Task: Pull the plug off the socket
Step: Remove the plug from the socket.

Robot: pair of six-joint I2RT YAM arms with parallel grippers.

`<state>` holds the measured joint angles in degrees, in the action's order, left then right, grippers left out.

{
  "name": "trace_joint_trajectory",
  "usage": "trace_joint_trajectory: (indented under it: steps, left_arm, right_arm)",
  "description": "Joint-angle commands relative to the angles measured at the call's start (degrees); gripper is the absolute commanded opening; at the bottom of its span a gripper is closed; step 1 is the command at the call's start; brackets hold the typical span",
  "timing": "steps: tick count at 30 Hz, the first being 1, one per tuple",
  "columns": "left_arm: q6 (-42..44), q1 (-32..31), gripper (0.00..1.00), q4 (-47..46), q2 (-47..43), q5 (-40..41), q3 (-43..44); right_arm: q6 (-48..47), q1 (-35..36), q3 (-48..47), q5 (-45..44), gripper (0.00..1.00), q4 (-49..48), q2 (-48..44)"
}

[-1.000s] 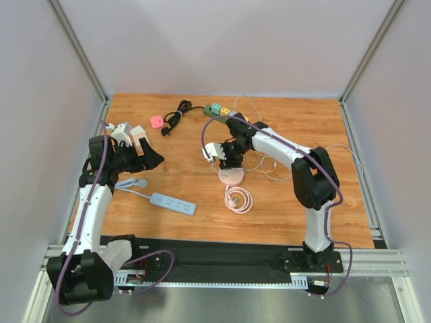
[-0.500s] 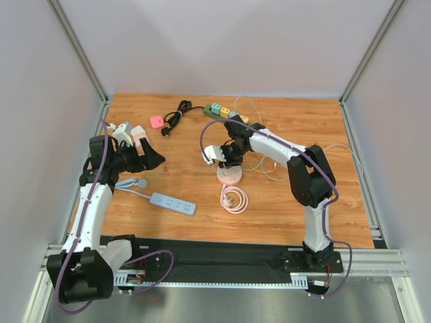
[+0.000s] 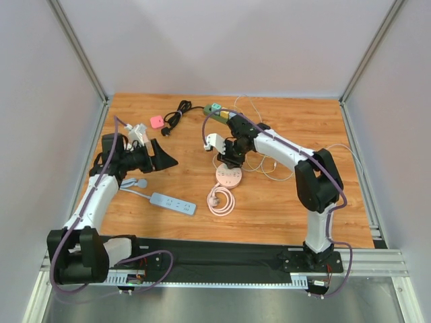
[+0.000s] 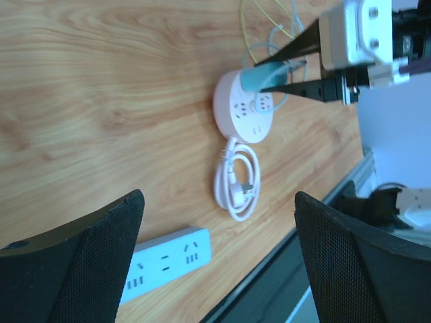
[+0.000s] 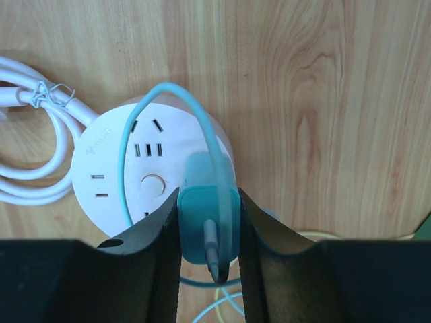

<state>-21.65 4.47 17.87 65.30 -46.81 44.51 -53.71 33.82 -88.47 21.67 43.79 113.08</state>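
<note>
Pinching the upright teal plug (image 5: 209, 235), the right tool (image 5: 207, 202) stands directly over the socket (image 5: 151, 183); left tool (image 4: 217, 200) spread, well apart

1. Table (image 3: 303, 202): wood-grain top, smooth, with a low sheen.
2. Socket (image 5: 145, 182): pale pink plastic, smooth, faintly glossy.
3. Plug (image 5: 207, 225), at the socket's rim: teal plastic, smooth and matt. Its thin cable (image 5: 124, 148) is teal with a slight shine.
4. Right pincer (image 5: 208, 229), fingers (image 5: 151, 256): matt black plastic, plain-surfaced.
5. Left pincer (image 4: 217, 202), fingers (image 4: 87, 262): matt black, with a fine mesh-like grain.
6. Cord (image 4: 236, 214), coiled beside the socket: white, smooth, glossy sheath.
7. Power strip (image 3: 173, 203), well apart from the socket: light blue plastic, smooth, satin.
</note>
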Motion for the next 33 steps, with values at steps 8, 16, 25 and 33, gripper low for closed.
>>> trace_joint_trajectory:
  steps: [8,16,25,33]
  left_arm:
    - [-7.4,-17.2,0.84,-8.9,4.8,-2.0,1.0]
    - [-12.3,-22.1,0.82,-14.9,10.5,6.8,-1.3]
    - [-11.2,-27.2,0.85,-17.1,24.3,6.1,4.1]
    - [-12.1,-30.5,0.85,-21.5,31.5,-0.4,9.4]
  right_arm:
    - [33.4,-1.3,6.8,-1.2,0.0,-7.3,-8.1]
    - [36.3,-2.6,11.7,1.2,0.0,-12.2,-9.7]
    - [37.4,-4.7,19.5,4.5,0.0,-22.2,-17.1]
    - [38.6,-5.7,23.5,7.9,0.0,-27.0,-21.2]
